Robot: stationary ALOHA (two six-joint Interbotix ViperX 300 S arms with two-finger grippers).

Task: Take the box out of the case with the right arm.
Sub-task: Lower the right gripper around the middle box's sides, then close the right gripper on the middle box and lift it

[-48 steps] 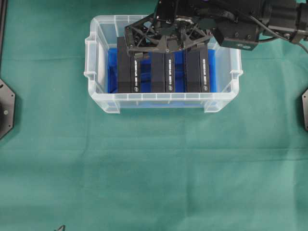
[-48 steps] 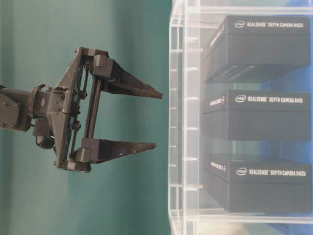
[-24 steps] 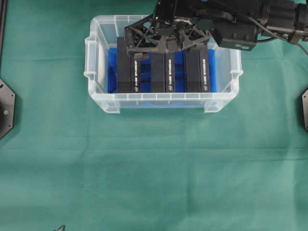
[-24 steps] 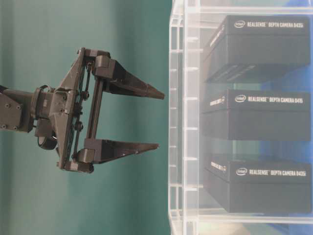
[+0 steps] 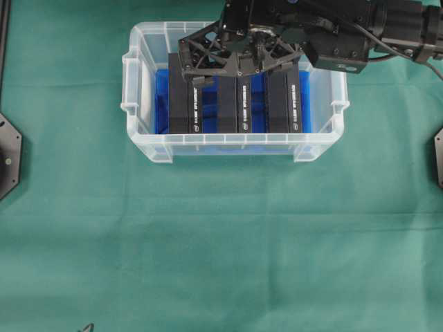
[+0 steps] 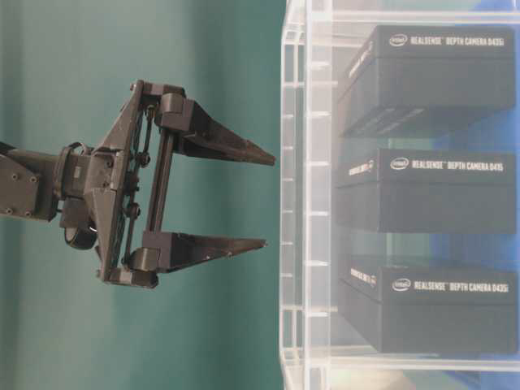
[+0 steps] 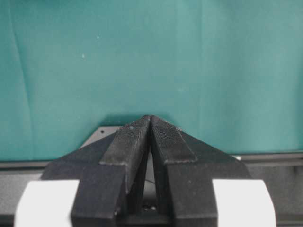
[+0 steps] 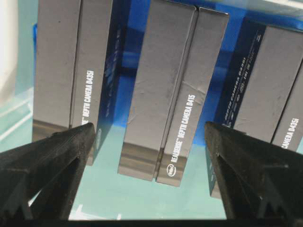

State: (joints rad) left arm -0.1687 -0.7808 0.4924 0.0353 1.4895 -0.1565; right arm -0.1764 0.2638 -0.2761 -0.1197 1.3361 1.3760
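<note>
— Where's the box, and how far along are you?

— The middle box (image 5: 235,104) stands on edge in the case (image 5: 142,111), between two others, long axis running twelve to six in the overhead view. Nothing is lifted yet; the grasp and lift remain.

— Your hands?

— My right gripper (image 8: 151,156) hangs spread wide above it, grasping nothing. My left gripper (image 7: 150,137) is clenched, empty.

A table draped in green cloth (image 5: 221,242) carries the clear case (image 5: 142,149), set toward its far edge.
</note>
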